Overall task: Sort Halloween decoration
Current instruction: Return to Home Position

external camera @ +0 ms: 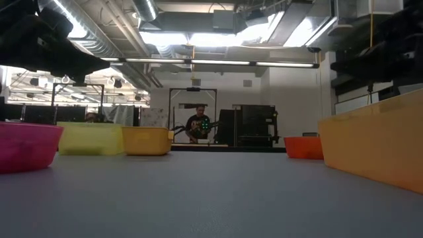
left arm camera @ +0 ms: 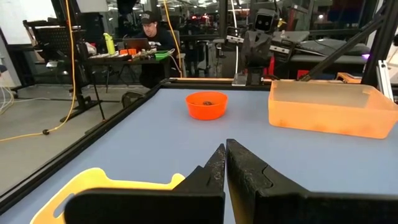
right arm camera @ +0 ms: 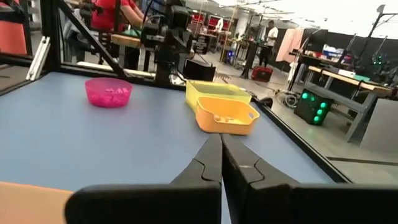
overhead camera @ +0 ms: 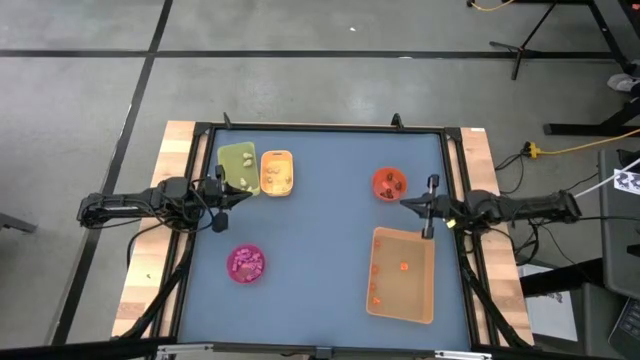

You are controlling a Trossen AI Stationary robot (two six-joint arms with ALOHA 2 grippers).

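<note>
At the two side edges of the table, both arms lie stretched out low and level, pointing in toward each other. The left gripper (overhead camera: 240,196) is just beside the green tray (overhead camera: 238,155) and the small orange tray (overhead camera: 263,175), and the right gripper (overhead camera: 408,203) is between the red bowl (overhead camera: 376,178) and the big tan tray (overhead camera: 410,295). Both pincers are pinched fully together on nothing, tips meeting in each wrist view. The Halloween decoration (overhead camera: 246,263) sits in the containers: pink bits in the pink bowl (overhead camera: 230,268), orange bits (overhead camera: 404,266) in the tan tray, and a few pieces in the red bowl and the two small trays.
</note>
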